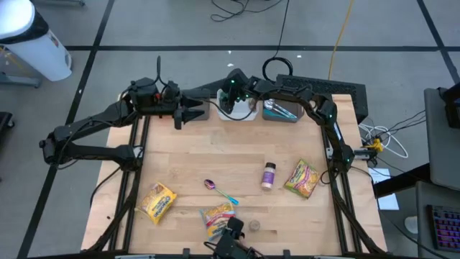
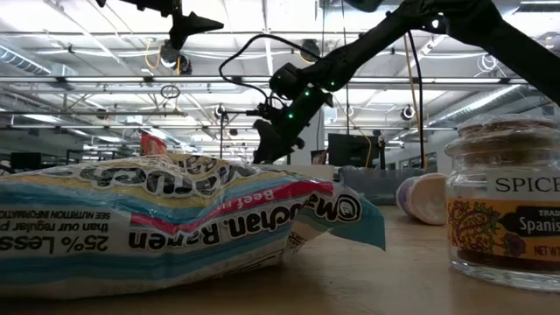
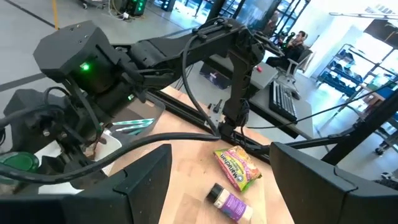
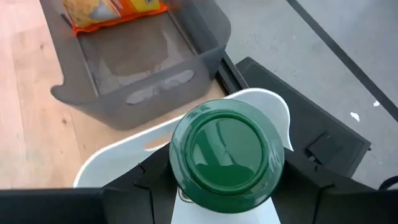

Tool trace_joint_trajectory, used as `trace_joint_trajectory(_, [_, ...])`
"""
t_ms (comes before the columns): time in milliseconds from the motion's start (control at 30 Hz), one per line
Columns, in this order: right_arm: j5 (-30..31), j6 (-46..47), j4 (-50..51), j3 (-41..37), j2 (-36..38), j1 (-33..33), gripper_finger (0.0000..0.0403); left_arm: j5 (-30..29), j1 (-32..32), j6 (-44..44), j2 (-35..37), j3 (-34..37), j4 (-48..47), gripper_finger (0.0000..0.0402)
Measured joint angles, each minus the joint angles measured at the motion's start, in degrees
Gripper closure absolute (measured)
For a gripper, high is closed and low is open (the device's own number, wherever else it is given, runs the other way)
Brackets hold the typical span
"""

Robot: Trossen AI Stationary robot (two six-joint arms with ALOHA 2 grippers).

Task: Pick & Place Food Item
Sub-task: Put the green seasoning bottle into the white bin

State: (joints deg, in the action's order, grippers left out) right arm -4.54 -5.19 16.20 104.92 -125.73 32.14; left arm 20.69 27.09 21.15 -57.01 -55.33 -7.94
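My right gripper point(image 4: 227, 180) is shut on a jar with a green lid point(image 4: 227, 152), above the white bin point(image 4: 261, 106) at the far middle of the table point(image 1: 237, 111). Beside that bin stands a grey bin point(image 4: 143, 74) with an orange packet point(image 4: 112, 12) in it. My left gripper point(image 1: 188, 113) hangs open just left of the bins with nothing between its fingers point(image 3: 143, 186). The left wrist view shows the green lid point(image 3: 15, 163) under the right arm's hand. Food packets and spice jars lie on the near half of the table. My right gripper has the jar between its two fingers, one on either side of it just under the green lid point(image 4: 177, 186). The lid hides the place of contact. The fingers come slanting down from the right. The jar stands lid up over the white bin; whether its base rests there I cannot tell.
On the bare wood lie a purple-labelled spice jar point(image 1: 268, 175), a ramen packet point(image 1: 302, 178), a spoon point(image 1: 219, 189), a yellow packet point(image 1: 157, 201), another ramen packet point(image 1: 217, 216) and a small jar point(image 1: 253, 226). A second grey bin point(image 1: 280, 111) holds utensils. A person sits beyond the table point(image 3: 297, 43).
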Motion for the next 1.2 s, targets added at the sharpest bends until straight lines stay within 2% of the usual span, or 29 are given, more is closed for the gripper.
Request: trace_joint_trajectory(1200, [0.3, 3.3, -2.1, 0.0, -1.0, 2.0, 0.0211, -0.2, 0.0, 0.4, 0.0, 0.0, 0.0, 0.0128])
